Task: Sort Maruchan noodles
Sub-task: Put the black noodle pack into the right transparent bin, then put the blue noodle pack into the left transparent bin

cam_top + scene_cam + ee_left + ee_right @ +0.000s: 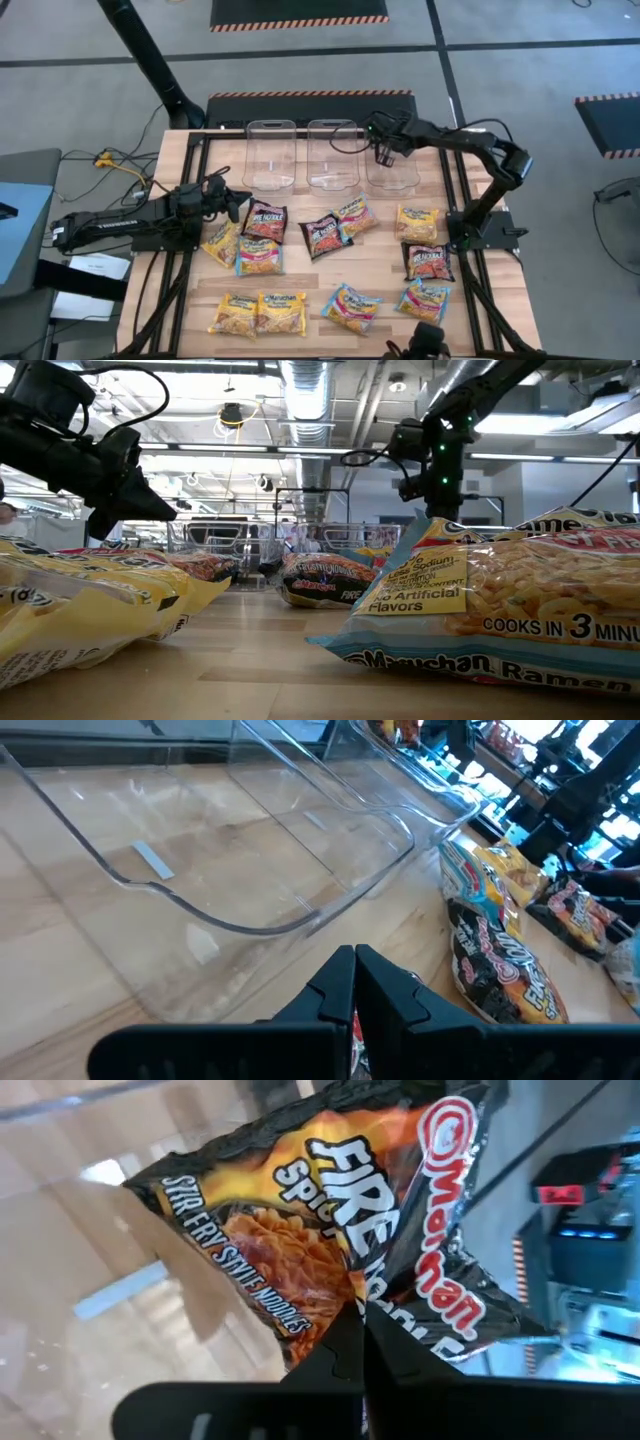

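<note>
Right gripper (pixel 360 1330) is pinched on a black Fire Spicy stir fry noodle packet (pixel 340 1230), dangling it over the rightmost clear bin (pixel 392 170) at the table's far edge. I'd get it centred inside the rim before letting go. The arm's stretched far-left from its base. Left gripper (pixel 355 985) is closed, empty, hovering near the leftmost bin (pixel 250 840). Other packets lie scattered nearer.

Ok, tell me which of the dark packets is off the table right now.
The dark Fire packet pinched in the right gripper, hanging over the rightmost clear bin. The other three dark packets lie flat on the table.
</note>
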Motion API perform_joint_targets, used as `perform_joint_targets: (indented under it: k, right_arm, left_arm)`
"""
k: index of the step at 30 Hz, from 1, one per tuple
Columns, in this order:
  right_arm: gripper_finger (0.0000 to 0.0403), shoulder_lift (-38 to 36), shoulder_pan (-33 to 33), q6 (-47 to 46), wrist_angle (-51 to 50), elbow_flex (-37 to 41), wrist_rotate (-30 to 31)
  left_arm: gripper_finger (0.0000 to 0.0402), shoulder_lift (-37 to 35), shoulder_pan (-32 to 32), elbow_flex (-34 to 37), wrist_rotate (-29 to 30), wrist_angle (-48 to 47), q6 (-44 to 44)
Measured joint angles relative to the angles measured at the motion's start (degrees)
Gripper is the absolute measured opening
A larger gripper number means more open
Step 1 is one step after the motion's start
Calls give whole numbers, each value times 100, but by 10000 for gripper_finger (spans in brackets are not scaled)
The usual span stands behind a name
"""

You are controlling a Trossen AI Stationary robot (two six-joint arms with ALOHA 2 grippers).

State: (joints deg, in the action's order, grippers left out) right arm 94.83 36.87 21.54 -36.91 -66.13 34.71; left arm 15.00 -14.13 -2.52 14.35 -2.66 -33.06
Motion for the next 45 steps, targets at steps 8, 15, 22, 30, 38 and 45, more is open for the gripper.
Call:
perform_joint_targets:
  k: [8, 15, 22, 30, 38, 45]
  right_arm:
    - [8, 11, 280, -7, 10, 0, -367]
    - [30, 11, 335, -205, -51, -2, -808]
    - [63, 13, 314, -218, -34, -2, -832]
    - [88, 14, 421, -524, -33, -4, -970]
    - [109, 13, 405, -564, -362, -240, -976]
    - [110, 6, 304, -564, -988, -1090, -1130]
  left_arm:
    - [0, 0, 0, 0, 2, 2, 0]
    - [0, 0, 0, 0, 2, 2, -50]
    - [0, 0, 0, 0, 2, 2, -61]
    - [0, 0, 0, 0, 2, 2, -30]
    - [0, 0, -1, 0, 2, 2, -52]
    - [0, 0, -2, 5, 4, 91, -522]
